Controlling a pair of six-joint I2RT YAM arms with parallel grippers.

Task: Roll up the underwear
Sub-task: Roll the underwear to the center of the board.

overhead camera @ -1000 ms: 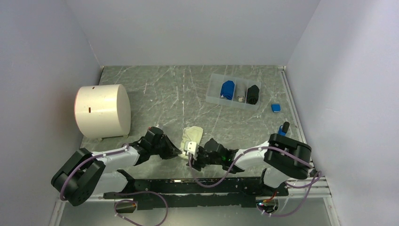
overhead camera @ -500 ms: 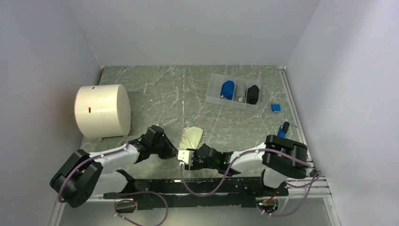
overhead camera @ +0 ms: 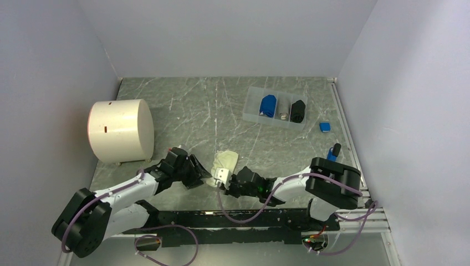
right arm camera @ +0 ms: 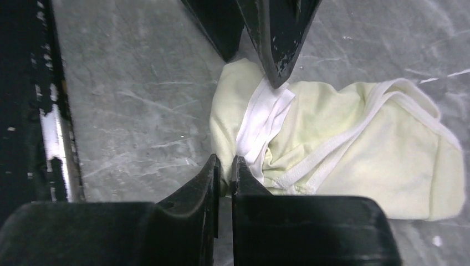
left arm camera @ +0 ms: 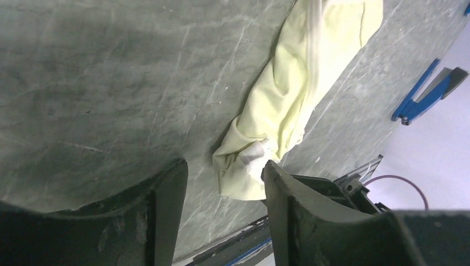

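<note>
While the right gripper [right arm camera: 225, 163] is pinching the cream underwear [right arm camera: 360, 160] that the spread left gripper [left arm camera: 224, 166] is straddling, a tray [overhead camera: 251, 110] far beyond is holding rolls [overhead camera: 269, 105].

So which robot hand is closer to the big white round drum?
Left. The left gripper is just front-right of the big white round drum; the right gripper is farther right, at the near end of the pale cream-yellow cloth underwear.
</note>
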